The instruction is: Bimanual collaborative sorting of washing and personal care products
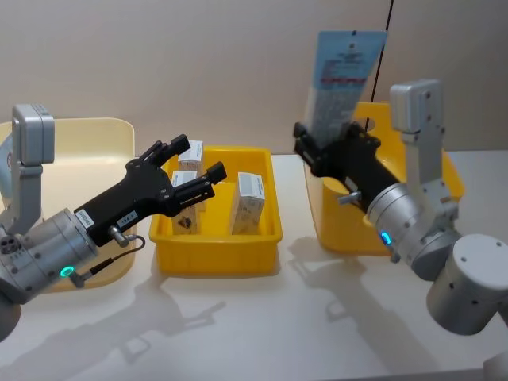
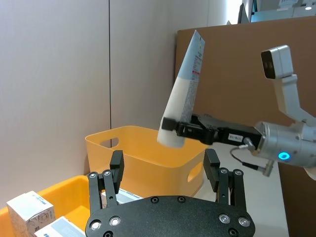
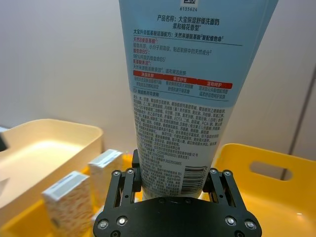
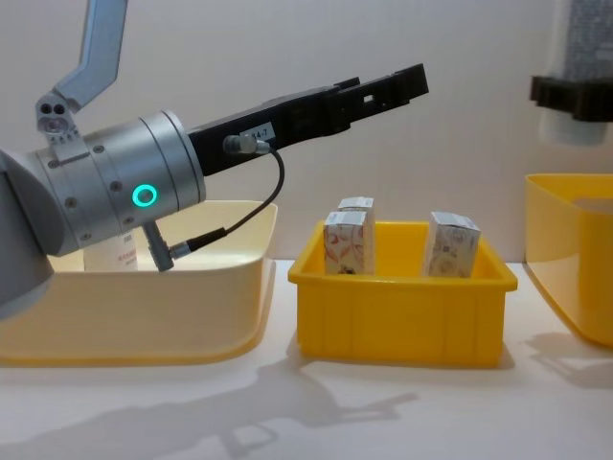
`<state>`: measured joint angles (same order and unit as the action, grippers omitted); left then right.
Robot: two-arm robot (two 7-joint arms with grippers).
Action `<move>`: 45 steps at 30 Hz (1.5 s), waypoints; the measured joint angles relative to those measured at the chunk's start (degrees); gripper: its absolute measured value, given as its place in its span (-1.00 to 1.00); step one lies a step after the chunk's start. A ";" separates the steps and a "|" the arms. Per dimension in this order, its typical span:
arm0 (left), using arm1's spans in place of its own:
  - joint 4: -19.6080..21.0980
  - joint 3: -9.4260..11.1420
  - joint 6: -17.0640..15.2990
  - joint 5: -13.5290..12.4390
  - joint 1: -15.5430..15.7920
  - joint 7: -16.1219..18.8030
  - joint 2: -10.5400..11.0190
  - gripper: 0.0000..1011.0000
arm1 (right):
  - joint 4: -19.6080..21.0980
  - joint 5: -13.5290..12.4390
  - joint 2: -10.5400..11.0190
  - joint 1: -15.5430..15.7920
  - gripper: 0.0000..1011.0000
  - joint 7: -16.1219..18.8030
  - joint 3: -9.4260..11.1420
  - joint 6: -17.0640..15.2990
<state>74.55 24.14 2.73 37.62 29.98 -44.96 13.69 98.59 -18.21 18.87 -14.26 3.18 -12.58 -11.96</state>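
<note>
Head view: the left gripper (image 1: 197,159) hangs above the middle bin (image 1: 214,255), a shallow yellow tray on the white table (image 1: 278,333). Its black fingers are spread apart and grasp nothing. Three small white cartons (image 1: 249,202) with orange-red patterns stand upright inside that bin. A cream tub (image 1: 87,135) sits to the left. On the right, the right gripper (image 1: 321,151) is clamped around the lower end of a tall pale blue tube (image 1: 345,71), which it holds upright in the air over the near left part of the deeper yellow right bin (image 1: 341,230).

Left wrist view: the left gripper (image 2: 164,170) shows two fingers set wide apart with nothing between them. Past them, the right gripper (image 2: 174,126) grips the tube (image 2: 185,94), which leans slightly above the right bin (image 2: 143,158). The cartons (image 2: 29,210) show at the lower corner.

Right wrist view: the tube (image 3: 182,98), covered in small print with red bands, stands pinched between the fingers of the right gripper (image 3: 173,182). The cartons (image 3: 66,197) and cream tub (image 3: 44,143) lie beyond on one side, the right bin (image 3: 266,168) on the other.

Chest view: the left gripper (image 4: 397,84) reaches out high above the middle bin (image 4: 402,307), clear of the cartons (image 4: 347,240). The tube (image 4: 586,38) hangs at the upper right edge, above the right bin (image 4: 565,249).
</note>
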 joint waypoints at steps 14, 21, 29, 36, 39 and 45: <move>0.00 0.00 0.00 0.00 0.00 0.00 0.00 0.98 | -3.13 5.62 -0.79 -1.65 0.26 -7.60 2.50 -1.03; 0.00 0.00 0.00 0.00 0.00 0.00 0.00 0.98 | -4.48 7.99 -1.22 -1.79 0.26 -11.03 3.45 -3.10; 0.00 0.00 0.00 0.00 0.00 0.00 0.00 0.98 | -5.62 9.71 -1.78 -1.60 0.26 -13.72 4.14 -5.76; 0.00 0.00 0.00 0.00 0.00 0.00 0.00 0.98 | -6.94 10.83 -2.63 -1.46 0.26 -15.38 4.46 -7.67; 0.00 0.00 0.00 0.00 0.00 0.00 -0.01 0.98 | -7.31 11.11 -2.87 -1.51 0.26 -15.71 4.47 -8.04; 0.00 0.00 0.00 0.00 0.00 0.00 0.00 0.98 | -8.26 11.72 -3.48 -1.81 0.26 -16.29 4.45 -8.67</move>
<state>74.55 24.14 2.73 37.62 29.98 -44.95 13.69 90.33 -6.48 15.40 -16.07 -13.12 -8.13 -20.64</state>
